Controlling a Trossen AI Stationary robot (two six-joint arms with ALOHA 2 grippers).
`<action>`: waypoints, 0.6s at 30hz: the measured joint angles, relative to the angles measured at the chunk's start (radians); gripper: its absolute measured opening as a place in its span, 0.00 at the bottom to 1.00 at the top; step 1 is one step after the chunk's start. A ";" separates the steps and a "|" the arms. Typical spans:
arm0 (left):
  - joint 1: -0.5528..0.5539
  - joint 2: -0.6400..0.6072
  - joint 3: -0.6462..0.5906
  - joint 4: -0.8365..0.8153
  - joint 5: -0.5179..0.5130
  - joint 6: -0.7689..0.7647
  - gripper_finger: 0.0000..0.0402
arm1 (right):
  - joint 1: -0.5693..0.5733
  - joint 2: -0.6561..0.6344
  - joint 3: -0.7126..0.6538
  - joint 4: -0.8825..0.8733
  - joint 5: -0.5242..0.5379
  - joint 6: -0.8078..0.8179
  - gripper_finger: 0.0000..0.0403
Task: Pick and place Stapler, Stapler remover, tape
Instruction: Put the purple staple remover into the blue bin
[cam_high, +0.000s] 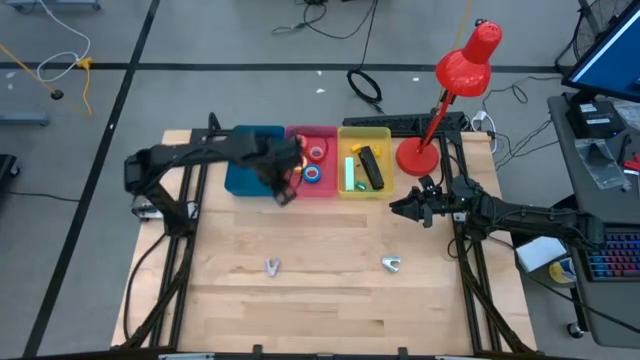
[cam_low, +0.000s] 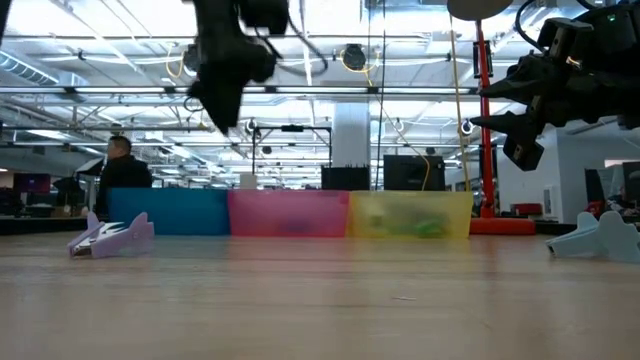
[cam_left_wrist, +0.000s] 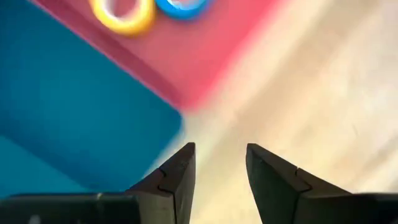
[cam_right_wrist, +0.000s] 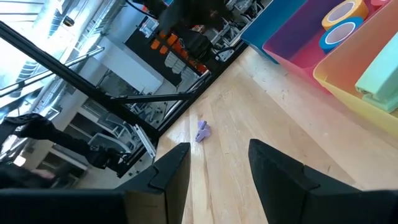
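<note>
Left gripper (cam_high: 285, 190): raised over the front edge of the bins, at the seam of blue and pink; fingers (cam_left_wrist: 177, 177) a narrow gap apart, nothing between them.
Right gripper (cam_high: 400, 208): raised at 3 o'clock on the table, just in front of the lamp base; fingers (cam_right_wrist: 171, 174) parted, holding nothing.
Blue bin (cam_high: 245, 175): back row, 11 o'clock; contents not visible.
Pink bin (cam_high: 325, 135): back row, 12 o'clock, touching blue and yellow bins.
Tape (cam_high: 314, 173): blue, yellow and red rolls lying flat inside the pink bin.
Yellow bin (cam_high: 382, 135): back row, 1 o'clock.
Stapler (cam_high: 371, 167): dark, lying in the yellow bin beside a green item (cam_high: 349, 172).
Stapler remover, lilac (cam_high: 272, 266): on bare wood, 7 o'clock.
Stapler remover, pale (cam_high: 391, 264): on bare wood, 5 o'clock.
Red lamp (cam_high: 455, 85): base at 2 o'clock.
Person (cam_low: 120, 170): in the room beyond the table.
</note>
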 joint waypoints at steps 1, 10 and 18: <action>-0.043 -0.016 0.000 -0.022 -0.003 -0.026 0.36 | 0.000 0.000 0.000 0.000 0.000 0.000 0.39; -0.358 -0.031 0.000 -0.047 -0.034 -0.531 0.36 | 0.000 0.000 0.000 0.000 -0.001 0.000 0.39; -0.520 -0.028 -0.151 -0.059 -0.057 -0.993 0.36 | 0.000 0.000 0.000 0.001 -0.005 -0.001 0.39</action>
